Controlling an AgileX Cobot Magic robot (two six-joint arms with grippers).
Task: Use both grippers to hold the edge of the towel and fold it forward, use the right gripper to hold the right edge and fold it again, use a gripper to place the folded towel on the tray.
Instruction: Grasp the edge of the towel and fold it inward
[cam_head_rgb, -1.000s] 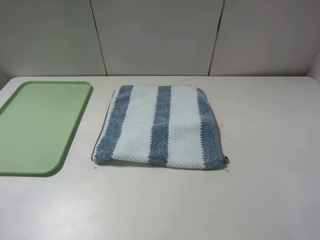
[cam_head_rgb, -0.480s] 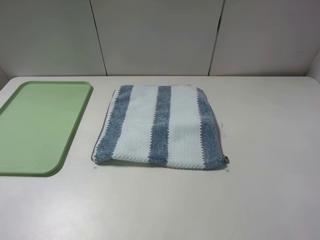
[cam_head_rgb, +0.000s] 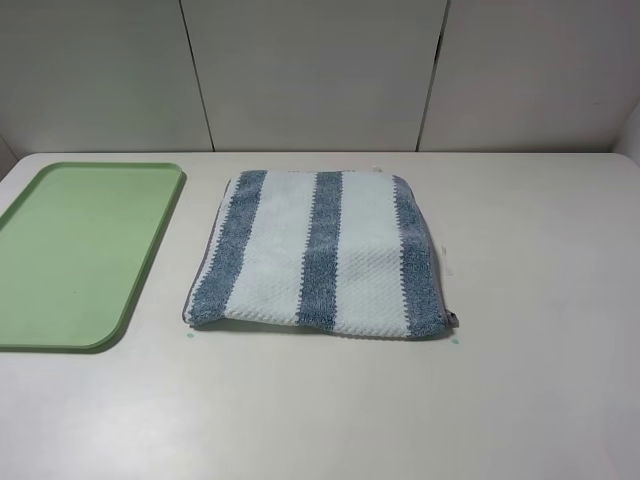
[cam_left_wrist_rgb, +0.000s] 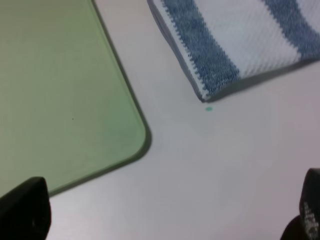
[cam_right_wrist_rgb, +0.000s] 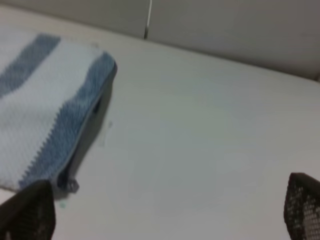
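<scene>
**Exterior high view.** Illumination is even, diffuse and moderately bright, apparently from overhead. The towel casts a thin dark shadow along its near edge. The table around the towel reads as a uniform matte off-white. Focus is sharp, and the towel's weave resolves. The wall panels behind the towel read a dimmer grey.

**Left wrist view.** The picture is soft throughout. The tray beside the towel carries a dark shadow line under its rounded corner.

**Right wrist view.** The picture is dimmer and blurred, with visible grain. A soft shadow lies on the table against the towel's side edge.
</scene>
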